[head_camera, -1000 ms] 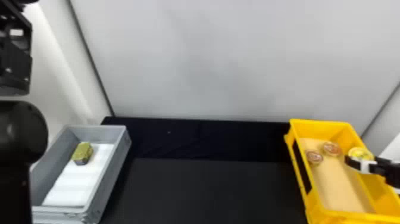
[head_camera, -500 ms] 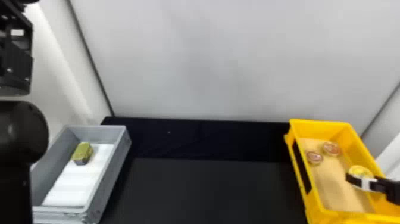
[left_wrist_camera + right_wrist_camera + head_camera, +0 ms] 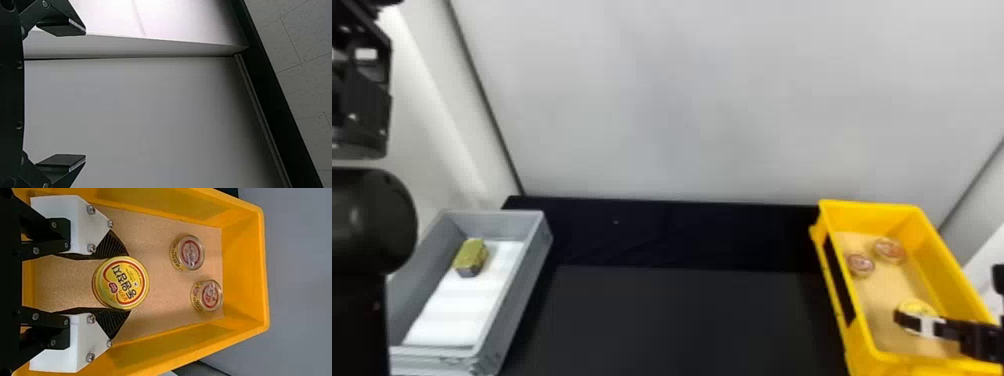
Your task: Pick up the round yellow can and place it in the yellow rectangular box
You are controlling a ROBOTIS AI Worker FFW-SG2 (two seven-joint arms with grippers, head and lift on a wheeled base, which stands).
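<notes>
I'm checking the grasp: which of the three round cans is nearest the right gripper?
The yellow-topped can, between the fingers of the right gripper; the two cans with reddish tops stand farther off.

A smooth pale-grey wall panel (image 3: 707, 100) stands behind the black tabletop (image 3: 682, 320), with 2 dark seams (image 3: 484, 95) slanting down its sides. Light streaks the white side wall (image 3: 444, 75). Speckled ceiling tiles (image 3: 301, 86) adjoin a black beam (image 3: 280, 98) in the left wrist view.

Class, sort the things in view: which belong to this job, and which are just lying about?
In the job: round yellow can, yellow box, right gripper.

Lying about: two smaller cans, gray bin, yellow-green block; left gripper idle.
</notes>
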